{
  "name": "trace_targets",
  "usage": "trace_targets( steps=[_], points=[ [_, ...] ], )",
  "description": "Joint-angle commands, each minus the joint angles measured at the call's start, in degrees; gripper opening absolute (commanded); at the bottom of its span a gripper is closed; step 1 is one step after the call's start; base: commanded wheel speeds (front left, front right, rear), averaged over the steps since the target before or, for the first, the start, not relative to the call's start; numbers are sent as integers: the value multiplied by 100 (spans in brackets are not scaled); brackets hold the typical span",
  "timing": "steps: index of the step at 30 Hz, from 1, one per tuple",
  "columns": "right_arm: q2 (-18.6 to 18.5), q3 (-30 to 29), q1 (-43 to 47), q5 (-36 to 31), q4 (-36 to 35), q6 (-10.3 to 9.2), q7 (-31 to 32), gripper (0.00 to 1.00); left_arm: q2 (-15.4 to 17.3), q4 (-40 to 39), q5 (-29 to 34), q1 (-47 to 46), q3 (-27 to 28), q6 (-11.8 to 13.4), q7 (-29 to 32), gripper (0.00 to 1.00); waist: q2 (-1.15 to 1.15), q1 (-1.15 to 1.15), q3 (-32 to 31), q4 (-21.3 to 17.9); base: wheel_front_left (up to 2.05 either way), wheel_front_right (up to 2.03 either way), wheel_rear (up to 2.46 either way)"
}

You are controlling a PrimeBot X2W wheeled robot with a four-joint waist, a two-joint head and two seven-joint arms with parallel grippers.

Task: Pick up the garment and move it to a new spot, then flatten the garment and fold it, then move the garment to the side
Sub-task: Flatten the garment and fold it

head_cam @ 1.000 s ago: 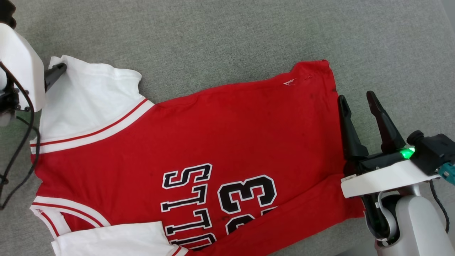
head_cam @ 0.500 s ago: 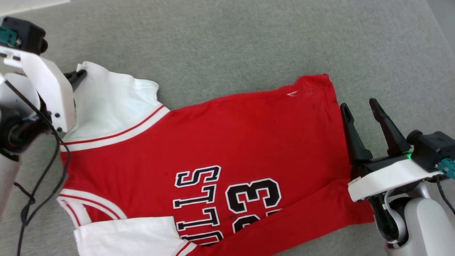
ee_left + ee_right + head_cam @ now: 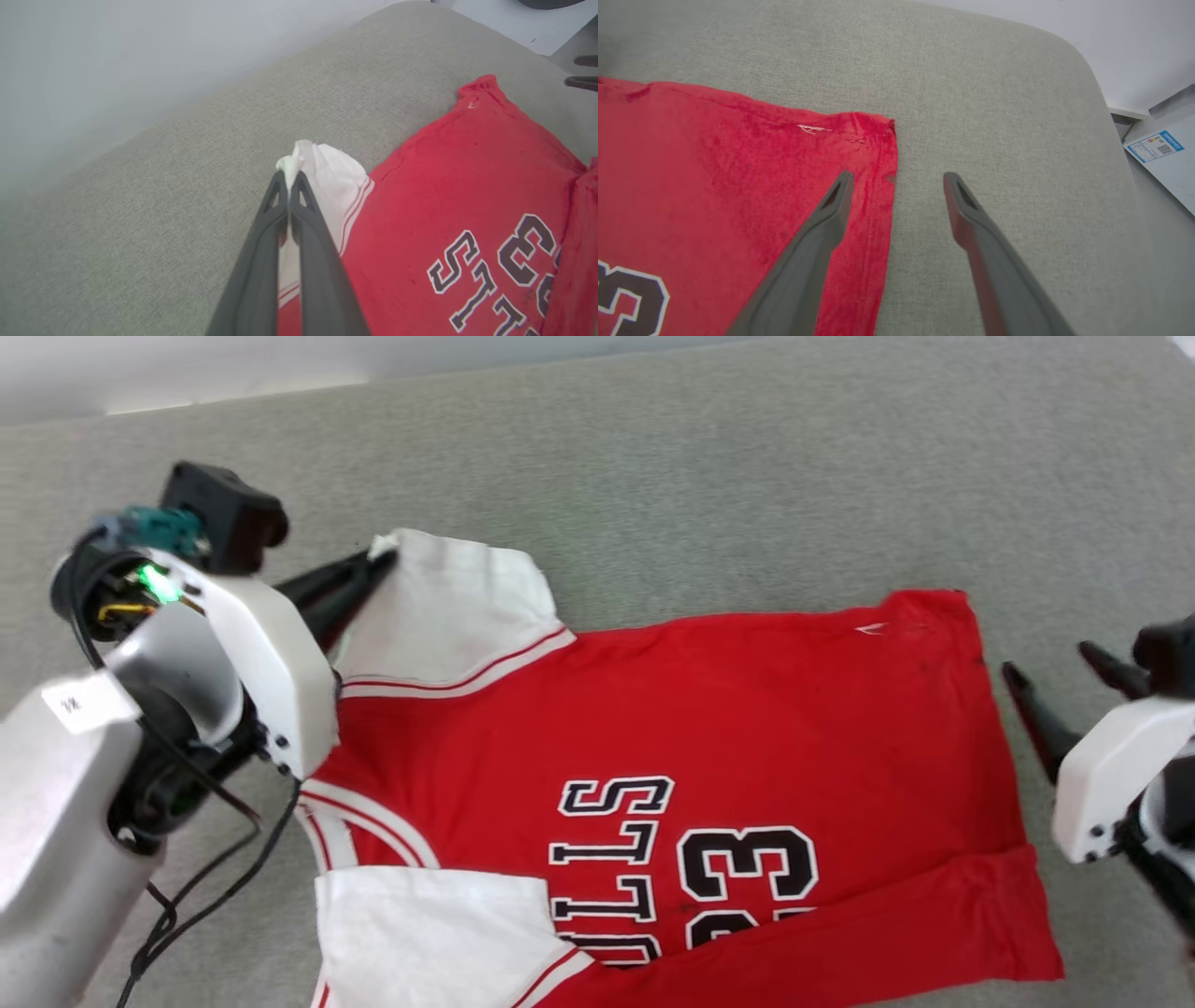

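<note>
The red garment (image 3: 747,709) lies spread on the grey fabric surface (image 3: 709,448), collar toward the left of the frame, hem toward the right, its black lettering and number 23 at lower centre. At upper left the left claw (image 3: 378,563) is pinched closed on the far corner of the upper white sleeve (image 3: 457,616). The lower white sleeve (image 3: 420,924) lies flat at the bottom edge. At the right edge the right claw (image 3: 1046,658) has its fingers spread apart, just beside the hem.
</note>
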Motion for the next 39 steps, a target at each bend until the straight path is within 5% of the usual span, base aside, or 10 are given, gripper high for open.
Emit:
trace_targets(
  steps=[1, 15, 31, 34, 39],
  points=[
    [-204, 3, -209, 126, -29, -3, 537, 100, 39, -281, 69, 155, -47, 26, -41, 0, 0, 0, 31, 222, 0, 0, 0],
    [-886, 27, -1300, 462, 364, -4, 3126, 100, 186, -1606, 122, 615, -42, 307, -126, 0, 0, 0, 492, 834, 0, 0, 0],
    [-950, 621, -1264, 323, 1462, 0, 3171, 100, 24, -1907, 343, 583, -328, 322, -166, 0, 0, 0, 905, 1343, 0, 0, 0],
    [-931, 648, -1204, 379, 1584, 4, 2984, 5, -28, -1836, 344, 608, -368, 302, -207, 0, 0, 0, 878, 1375, 0, 0, 0],
    [-1107, 679, -1238, 491, 1608, 4, 2501, 0, -10, -1642, 334, 738, -364, 330, -302, 0, 0, 0, 646, 1321, 0, 0, 0]
  ],
)
